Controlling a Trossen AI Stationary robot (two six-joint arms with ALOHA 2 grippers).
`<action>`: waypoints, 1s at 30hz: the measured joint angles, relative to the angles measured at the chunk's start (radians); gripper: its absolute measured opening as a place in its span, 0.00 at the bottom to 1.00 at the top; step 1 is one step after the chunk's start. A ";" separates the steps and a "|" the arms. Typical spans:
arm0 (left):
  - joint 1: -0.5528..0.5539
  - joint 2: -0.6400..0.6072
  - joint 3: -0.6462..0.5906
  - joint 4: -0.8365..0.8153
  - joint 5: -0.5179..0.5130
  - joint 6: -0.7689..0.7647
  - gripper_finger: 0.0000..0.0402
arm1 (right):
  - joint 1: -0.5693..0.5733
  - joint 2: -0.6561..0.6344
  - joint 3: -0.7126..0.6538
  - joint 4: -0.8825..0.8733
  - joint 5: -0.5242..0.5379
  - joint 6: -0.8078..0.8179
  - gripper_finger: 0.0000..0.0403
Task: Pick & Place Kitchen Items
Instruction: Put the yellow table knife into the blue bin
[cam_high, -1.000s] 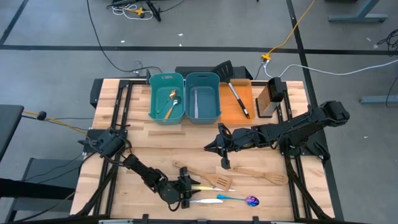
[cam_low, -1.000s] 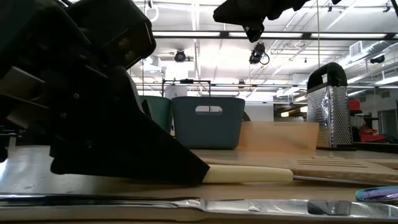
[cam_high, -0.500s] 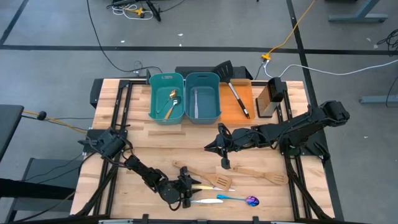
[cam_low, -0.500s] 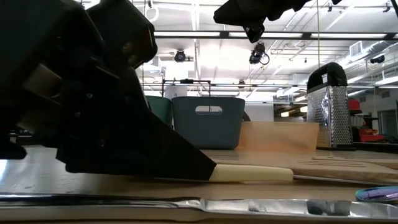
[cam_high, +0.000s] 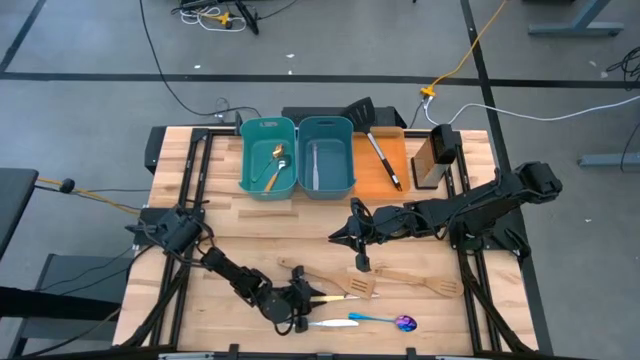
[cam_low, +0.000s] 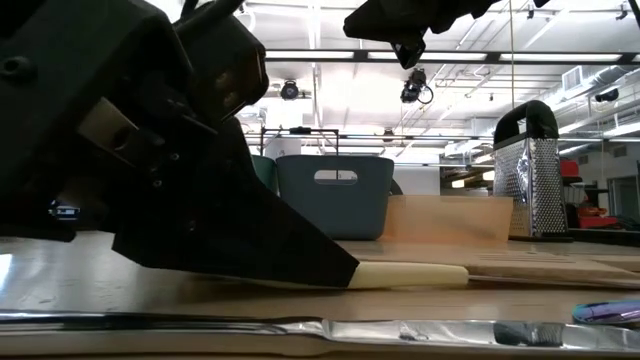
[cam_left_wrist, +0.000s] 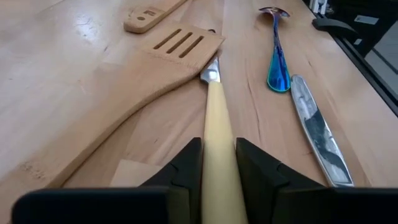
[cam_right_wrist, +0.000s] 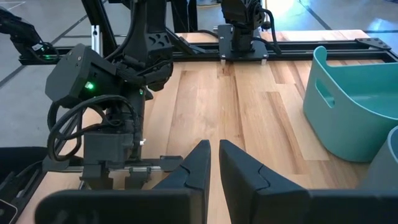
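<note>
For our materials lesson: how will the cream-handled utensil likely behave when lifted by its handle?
The cream-handled utensil looks rigid, so probably no flopping. Its smooth handle may slip between the left pincer fingers. Held at one end, its metal tip should stay straight.

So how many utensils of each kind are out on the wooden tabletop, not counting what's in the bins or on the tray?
Wooden spatulas: 2
Cream-handled piece: 1
Silver knife: 1
Blue-handled spoon: 1
Total: 5
</note>
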 joint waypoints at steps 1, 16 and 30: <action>0.000 -0.003 0.000 -0.004 0.004 0.002 0.21 | 0.000 0.000 0.000 0.000 0.000 0.000 0.11; -0.003 -0.049 -0.002 -0.024 0.030 0.074 0.21 | 0.000 0.000 0.000 0.001 0.000 0.005 0.11; -0.002 -0.160 -0.004 -0.111 0.018 0.184 0.21 | 0.000 0.000 0.000 0.002 0.000 0.008 0.11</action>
